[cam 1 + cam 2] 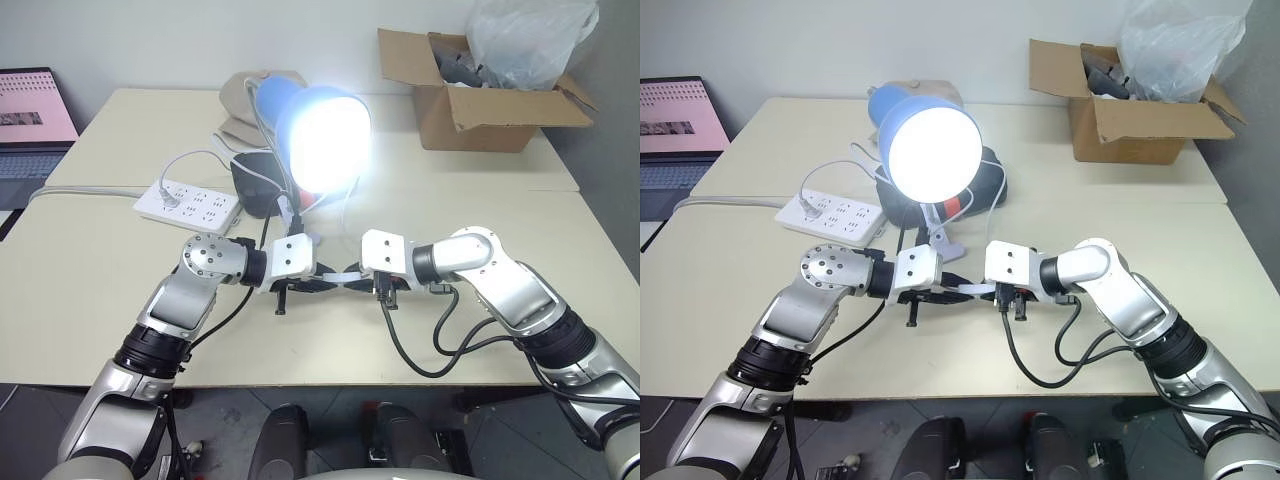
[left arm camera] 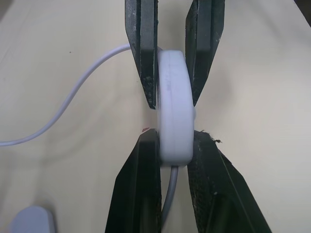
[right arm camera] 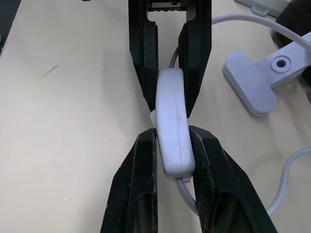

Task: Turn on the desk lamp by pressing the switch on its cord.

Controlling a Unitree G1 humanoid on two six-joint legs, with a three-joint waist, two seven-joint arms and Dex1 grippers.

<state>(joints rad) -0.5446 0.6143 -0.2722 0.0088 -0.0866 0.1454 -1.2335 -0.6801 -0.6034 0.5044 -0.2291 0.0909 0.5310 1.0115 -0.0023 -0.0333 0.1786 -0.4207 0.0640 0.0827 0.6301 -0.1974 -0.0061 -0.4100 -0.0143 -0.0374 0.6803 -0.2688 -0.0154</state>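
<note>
light pours from the desk lamp (image 1: 925, 140), its blue shade and glowing bulb turned toward us at the middle of the pale surface (image 1: 730, 255), white clip base (image 3: 257, 87) resting just behind our two arms. switch (image 3: 172, 126), a slim white oblong on the cord (image 2: 73, 97), hangs just above the surface in front of the lamp, its long axis running side to side between our wrists. our left gripper (image 1: 310, 283) comes in from the left and our right gripper (image 1: 352, 277) from the right, tips meeting head-on, and each pair of black fingers is clamped on the switch's flat faces, one gripper at either end. the cord leaves the switch at both ends and curves away over the surface. behind the lamp lie a white power strip (image 1: 190, 203) to the left, and a torn cardboard box (image 1: 480, 95) with a plastic bag (image 1: 530, 40) at the far right corner. a laptop (image 1: 30, 125) sits beyond the left edge.
</note>
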